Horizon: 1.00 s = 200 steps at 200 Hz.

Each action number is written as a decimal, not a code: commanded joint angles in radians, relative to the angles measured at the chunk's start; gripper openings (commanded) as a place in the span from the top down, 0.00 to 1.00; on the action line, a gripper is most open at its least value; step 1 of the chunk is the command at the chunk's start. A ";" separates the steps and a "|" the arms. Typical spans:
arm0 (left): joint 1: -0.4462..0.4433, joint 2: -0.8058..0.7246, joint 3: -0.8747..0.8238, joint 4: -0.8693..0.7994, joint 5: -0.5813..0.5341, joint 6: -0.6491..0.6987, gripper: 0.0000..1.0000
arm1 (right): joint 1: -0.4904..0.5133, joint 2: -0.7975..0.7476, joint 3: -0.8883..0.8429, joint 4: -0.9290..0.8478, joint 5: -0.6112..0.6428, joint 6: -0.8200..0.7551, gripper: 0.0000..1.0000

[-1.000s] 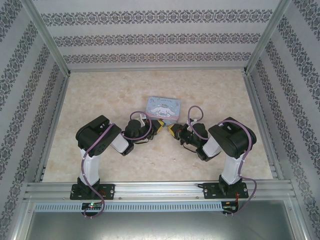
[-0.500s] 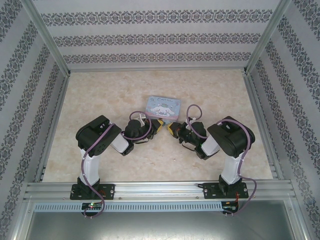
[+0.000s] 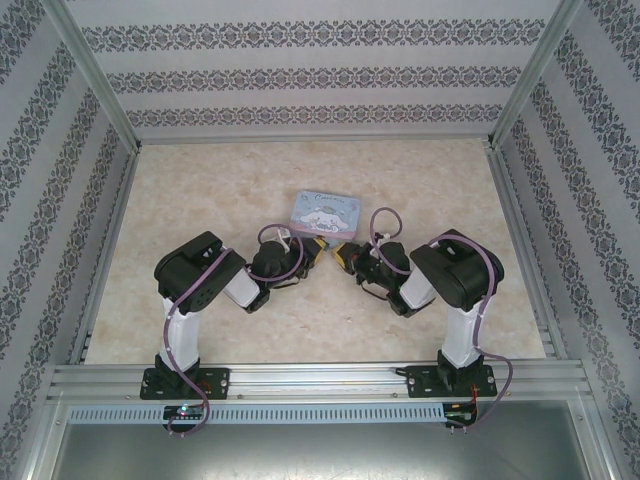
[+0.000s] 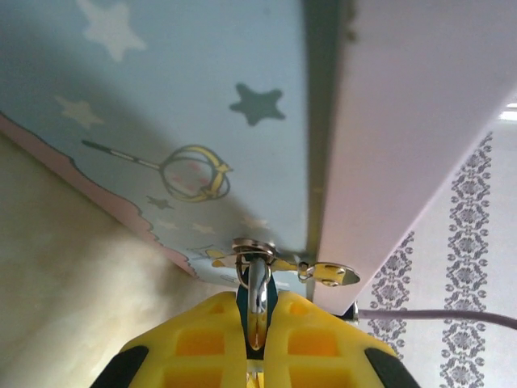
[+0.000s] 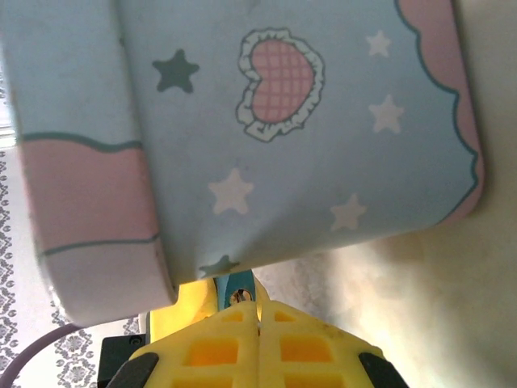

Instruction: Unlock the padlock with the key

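Padlock — teal body, silvery shackle — pinched in left claw, at tin edge.

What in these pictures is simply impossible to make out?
- Top view: the padlock and key are too small, and covered where the left hand and right hand meet at the cartoon tin.
- Left wrist view: yellow fingers hide the lower part of the silvery metal piece they pinch; key or shackle, unclear.
- Right wrist view: a teal bit peeks past the shut fingers; fingers and tin hide the rest.
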 commanded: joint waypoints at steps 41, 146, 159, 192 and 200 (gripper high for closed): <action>-0.101 0.032 0.047 0.122 0.113 -0.042 1.00 | -0.007 0.016 0.068 0.050 -0.038 -0.151 1.00; -0.101 0.017 0.040 0.134 0.136 -0.050 1.00 | -0.076 0.046 0.104 0.049 -0.148 -0.177 1.00; -0.101 0.018 0.044 0.136 0.138 -0.050 1.00 | -0.077 0.052 0.109 0.049 -0.155 -0.163 1.00; -0.101 0.016 0.045 0.137 0.147 -0.052 1.00 | -0.085 0.057 0.122 0.048 -0.180 -0.131 1.00; -0.101 0.016 0.047 0.133 0.151 -0.052 1.00 | -0.084 0.057 0.125 0.050 -0.184 -0.124 1.00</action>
